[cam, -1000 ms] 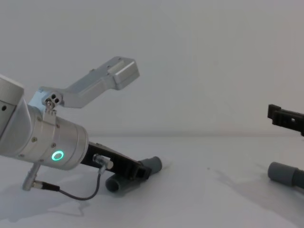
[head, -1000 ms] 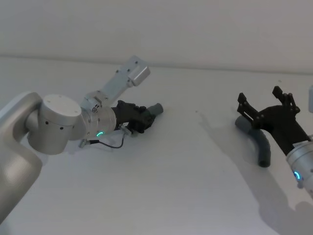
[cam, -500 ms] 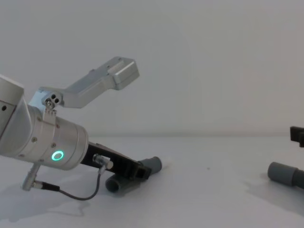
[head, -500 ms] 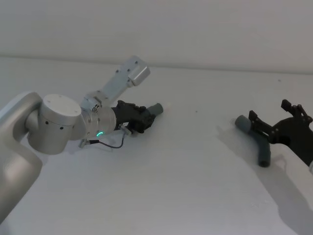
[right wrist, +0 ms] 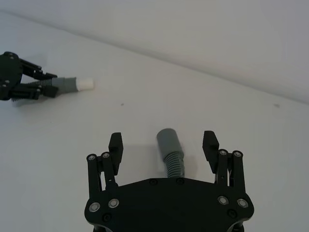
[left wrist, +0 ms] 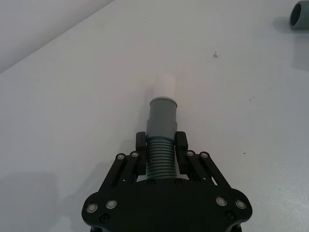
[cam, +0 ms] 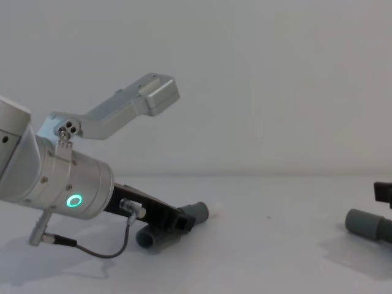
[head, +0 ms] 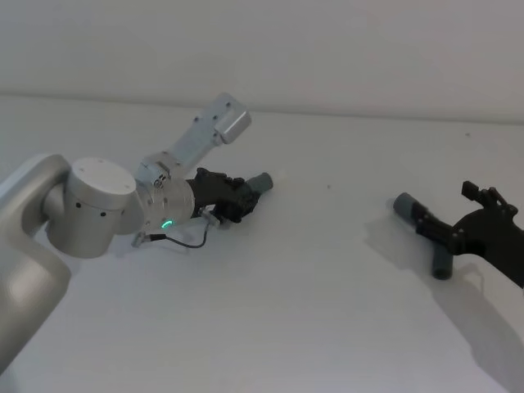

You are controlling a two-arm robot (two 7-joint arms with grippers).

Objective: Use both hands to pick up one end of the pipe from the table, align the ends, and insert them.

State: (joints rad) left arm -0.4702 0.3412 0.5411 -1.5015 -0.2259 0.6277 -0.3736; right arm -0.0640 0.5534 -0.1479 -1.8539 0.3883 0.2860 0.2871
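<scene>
now the left black two-fingered gripper (left wrist: 161, 142) has its jaws clamped on a dark grey ribbed hose piece (left wrist: 160, 162) behind its white-tipped smooth grey cuff (left wrist: 162, 113), low on the plain white worktop (head: 311, 295). well to the right, the right black gripper (right wrist: 163, 140) has its jaws wide astride the second ribbed grey hose piece (right wrist: 175, 163), whose rear is hidden under its body.

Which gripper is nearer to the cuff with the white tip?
Left. The left gripper clamps the hose just behind the white-tipped cuff; the right gripper, open, straddles the other hose piece far across the table.

Soft even light, moderately bright; faint diffuse shadows on table (head: 311, 327); green ring light (head: 166, 223) glowing.
</scene>
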